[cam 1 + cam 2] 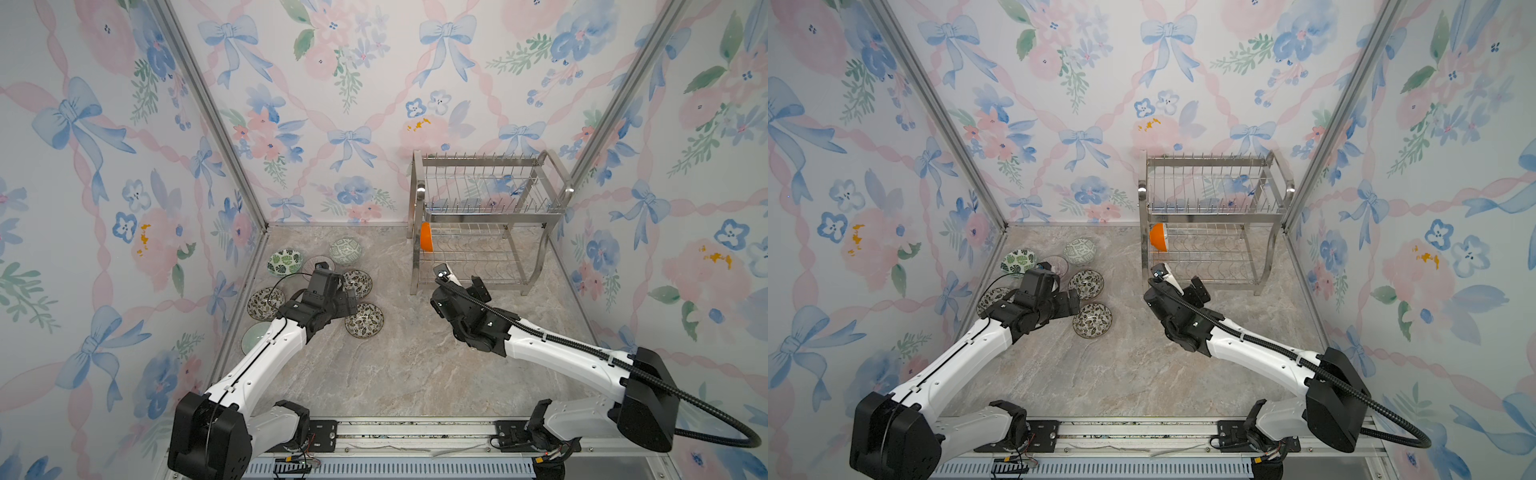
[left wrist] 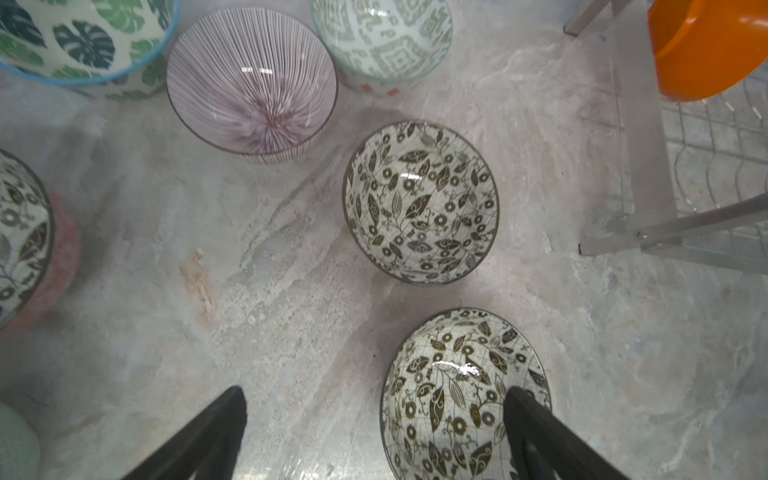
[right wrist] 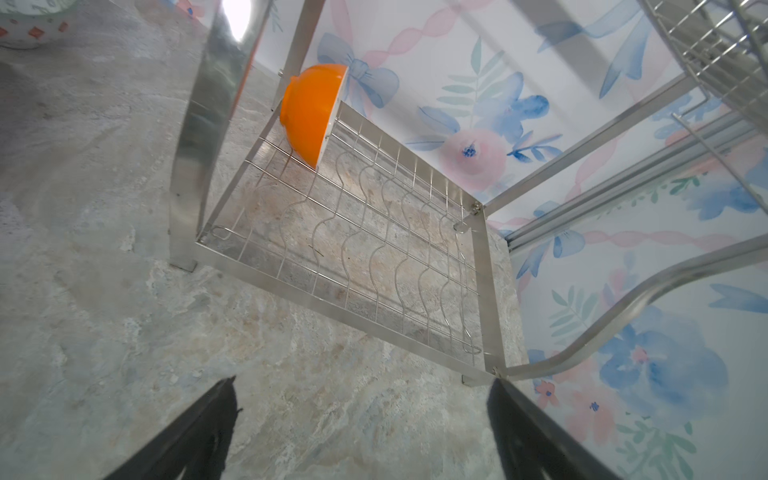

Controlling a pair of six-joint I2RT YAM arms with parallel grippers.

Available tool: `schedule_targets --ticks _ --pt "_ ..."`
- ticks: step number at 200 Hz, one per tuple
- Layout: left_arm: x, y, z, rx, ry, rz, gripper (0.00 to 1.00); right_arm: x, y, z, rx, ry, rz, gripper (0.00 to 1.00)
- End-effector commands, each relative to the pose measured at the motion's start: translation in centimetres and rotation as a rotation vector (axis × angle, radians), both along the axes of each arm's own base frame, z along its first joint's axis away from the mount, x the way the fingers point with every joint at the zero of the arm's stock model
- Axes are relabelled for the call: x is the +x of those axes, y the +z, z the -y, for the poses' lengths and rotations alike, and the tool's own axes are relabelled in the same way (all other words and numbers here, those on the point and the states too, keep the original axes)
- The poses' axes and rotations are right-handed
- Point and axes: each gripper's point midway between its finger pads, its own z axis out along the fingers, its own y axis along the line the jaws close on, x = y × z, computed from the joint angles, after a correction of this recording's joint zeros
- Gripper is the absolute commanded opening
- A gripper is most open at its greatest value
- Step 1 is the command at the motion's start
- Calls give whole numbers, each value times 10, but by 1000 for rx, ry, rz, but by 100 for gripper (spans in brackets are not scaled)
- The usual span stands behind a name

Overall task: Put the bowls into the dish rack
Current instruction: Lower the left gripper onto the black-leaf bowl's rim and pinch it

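Observation:
The dish rack (image 1: 490,217) (image 1: 1217,214) stands at the back right. An orange bowl (image 1: 427,237) (image 3: 309,116) sits on edge at the left end of its lower tier. Several bowls lie on the table at the left: green-leaf (image 1: 284,262), green geometric (image 1: 345,250), purple-lined (image 2: 251,83) and dark-leaf ones (image 2: 419,201) (image 1: 364,320). My left gripper (image 1: 351,300) (image 2: 376,392) hangs open above them, one finger over the nearest dark-leaf bowl (image 2: 457,395). My right gripper (image 1: 459,279) (image 3: 363,382) is open and empty in front of the rack's lower tier.
A pale green bowl (image 1: 255,336) lies by the left wall, partly under my left arm. Flowered walls close in the marble table (image 1: 407,365) on three sides. The rack's upper tier (image 1: 482,183) holds nothing.

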Motion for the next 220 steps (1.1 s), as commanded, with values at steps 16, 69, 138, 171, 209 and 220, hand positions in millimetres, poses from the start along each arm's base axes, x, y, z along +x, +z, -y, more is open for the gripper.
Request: schedule_targets --ticks 16,69,138,171,209,220 --pt "-22 -26 3 -86 34 -101 98 -21 12 -44 178 152 -64 97" --pt "-24 -50 4 -79 42 -172 96 -32 7 -73 343 247 -142 97" --pt "-12 -72 15 -75 -10 -229 60 -35 -8 -73 348 237 -178 97" --pt "-10 -83 14 -47 -17 -258 47 -35 -10 -68 351 229 -180 97" --pt "-9 -87 15 -38 -29 -268 26 -33 -14 -58 370 206 -196 96" --pt "-10 -87 16 -39 -33 -270 17 -32 -14 -55 378 200 -197 97"
